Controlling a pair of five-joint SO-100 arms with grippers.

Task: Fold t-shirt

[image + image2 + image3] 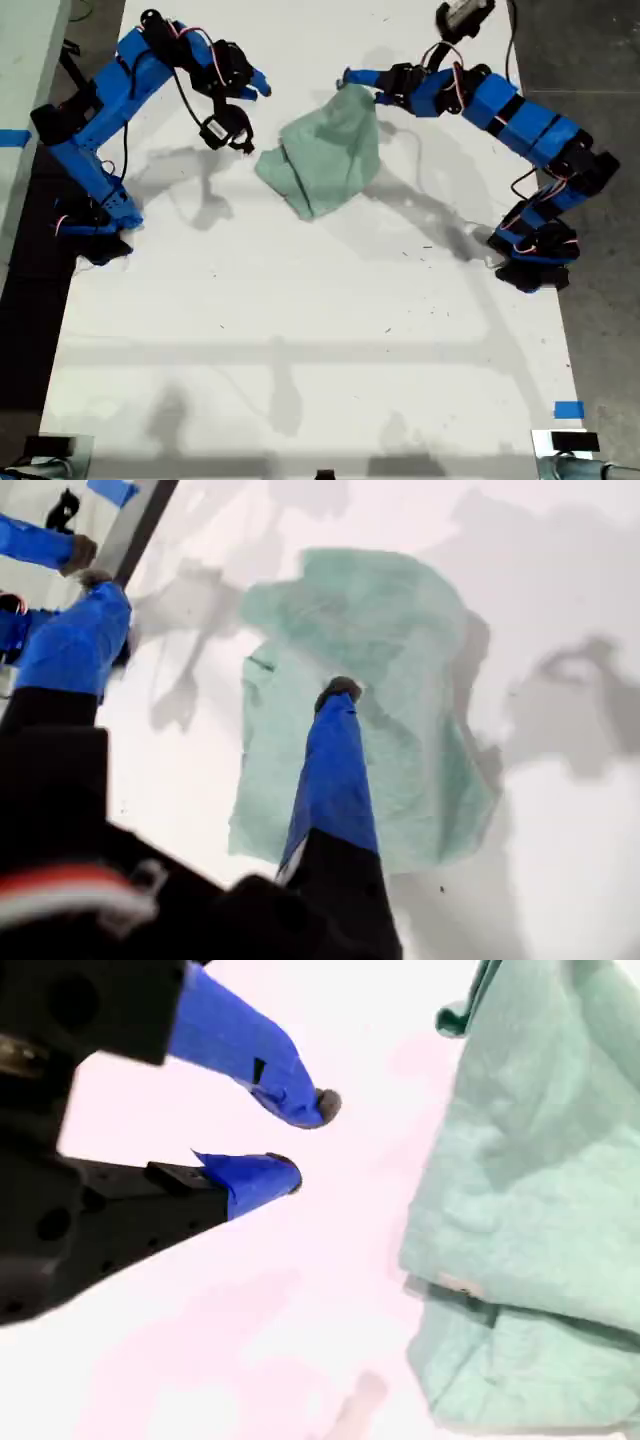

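The pale mint-green t-shirt [325,155] lies bunched and partly folded on the white table [300,330], toward the far middle in the exterior view. My first gripper [352,80] is on the arm at the exterior view's right. It reaches over the shirt's far corner. Its jaws are spread wide, and one fingertip [340,688] hovers above the t-shirt [400,660]. My second gripper [258,85], on the arm at the exterior view's left, hovers beside the shirt. This gripper [305,1140] is nearly closed and holds nothing, with the t-shirt [530,1160] a short gap away.
Both arm bases stand at the table's sides, one [95,215] at the exterior view's left and one [535,255] at its right. Blue tape marks [568,409] sit near the edges. A small device [465,15] stands at each near corner. Dark floor borders the table.
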